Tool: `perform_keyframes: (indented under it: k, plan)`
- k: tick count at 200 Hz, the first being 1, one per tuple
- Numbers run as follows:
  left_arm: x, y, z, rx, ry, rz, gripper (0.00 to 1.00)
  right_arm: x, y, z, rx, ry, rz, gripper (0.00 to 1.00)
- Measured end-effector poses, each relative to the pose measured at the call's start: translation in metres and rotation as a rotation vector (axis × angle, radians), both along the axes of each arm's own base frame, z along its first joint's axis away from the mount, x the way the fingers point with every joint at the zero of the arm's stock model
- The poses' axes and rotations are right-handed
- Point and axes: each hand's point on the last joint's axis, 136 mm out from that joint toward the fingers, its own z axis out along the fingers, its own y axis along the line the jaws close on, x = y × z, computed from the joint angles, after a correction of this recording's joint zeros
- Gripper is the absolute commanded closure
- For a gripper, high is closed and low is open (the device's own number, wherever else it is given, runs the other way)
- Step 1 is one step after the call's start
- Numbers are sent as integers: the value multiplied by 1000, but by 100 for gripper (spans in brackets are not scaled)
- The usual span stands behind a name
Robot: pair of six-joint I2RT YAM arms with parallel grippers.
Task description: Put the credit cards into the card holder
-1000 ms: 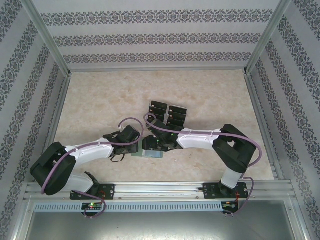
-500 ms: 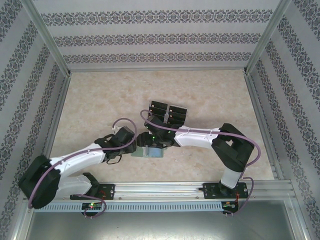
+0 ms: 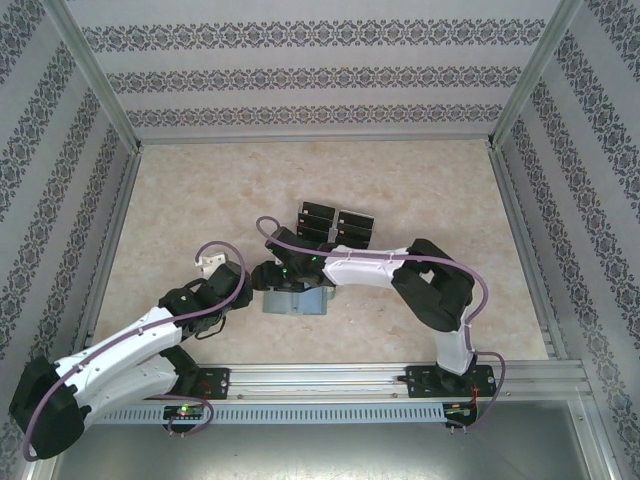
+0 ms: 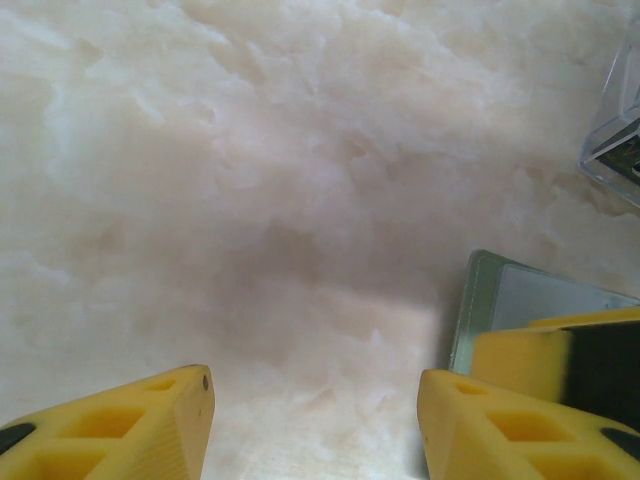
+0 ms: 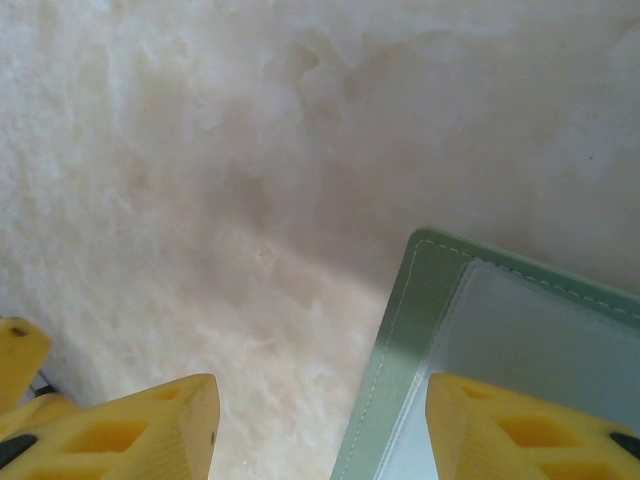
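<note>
Right wrist: your right gripper (image 5: pixel 320 400) spread, empty, straddling edge of flat grey-green rectangular card holder (image 5: pixel 520 340). Your left gripper (image 4: pixel 315 400) parted, empty. Pin holder flat before fetching small black credit cards (image 3: pixel 335 225).

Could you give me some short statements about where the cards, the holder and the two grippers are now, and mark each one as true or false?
1. The flat grey-green card holder lies on the pale marble-patterned table. True.
2. The left gripper grips a black card. False: its yellow fingers stand apart with nothing between them.
3. The small black credit cards sit in a clear plastic tray, farther from the arm bases than the holder. True.
4. The right gripper hangs over the tray. False: it is at the holder's edge, one finger over the holder and the other over the table.
</note>
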Motion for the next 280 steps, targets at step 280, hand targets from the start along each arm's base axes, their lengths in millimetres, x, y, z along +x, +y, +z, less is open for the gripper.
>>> perform_keyframes:
  k: [280]
  plan:
    - [37,-66,-36,97,203,-239,30,70,-215,32,-675,-309,205,62]
